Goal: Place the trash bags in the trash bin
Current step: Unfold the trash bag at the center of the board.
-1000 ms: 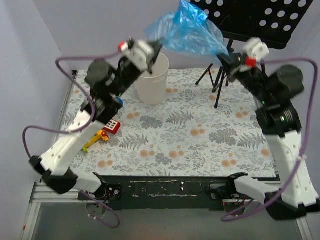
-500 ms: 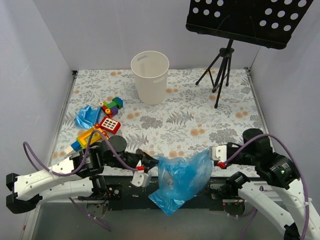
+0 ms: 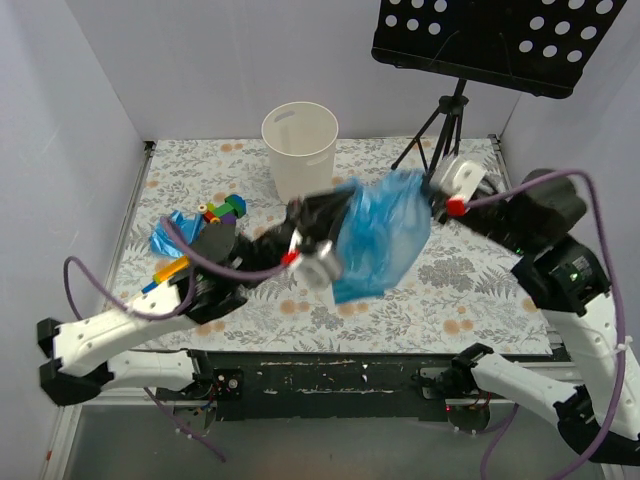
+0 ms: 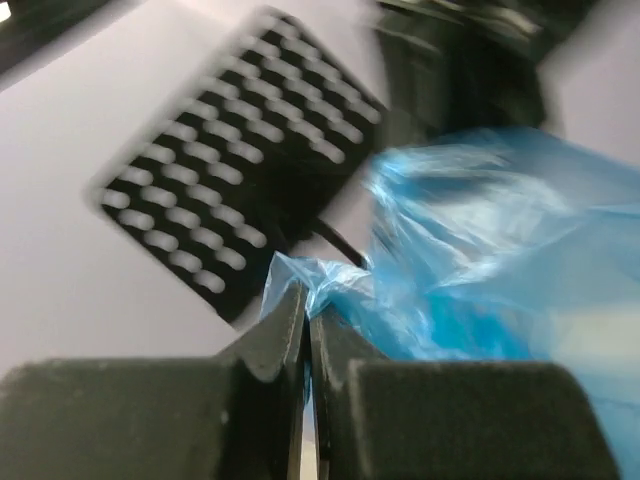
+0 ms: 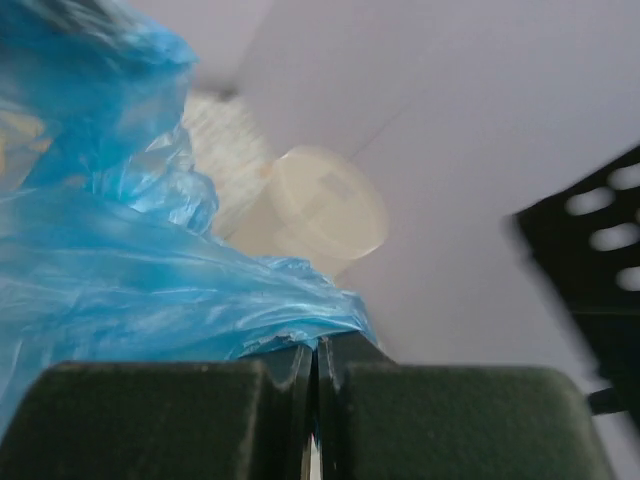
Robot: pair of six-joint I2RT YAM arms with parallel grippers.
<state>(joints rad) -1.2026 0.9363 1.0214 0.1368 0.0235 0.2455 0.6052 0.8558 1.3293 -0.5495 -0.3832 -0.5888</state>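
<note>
Both arms hold one trash bag (image 3: pixel 380 235) in the air above the middle of the table (image 3: pixel 480 300), nearer than the trash bin (image 3: pixel 300 172) and slightly to its right. The left gripper (image 4: pixel 306 322) is pressed together on the film's left edge; the right gripper (image 5: pixel 316 352) pinches its right edge. A second crumpled blue bag (image 3: pixel 170 236) lies on the table at the left, beside the toy blocks (image 3: pixel 222 210). The bin stands upright at the far edge, left of the music stand (image 3: pixel 480 40).

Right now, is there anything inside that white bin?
Nothing shows inside the trash bin, only its pale inner wall with the handle slot. Its floor is hidden behind the near wall. The blue trash bag hangs outside it, in the air.
</note>
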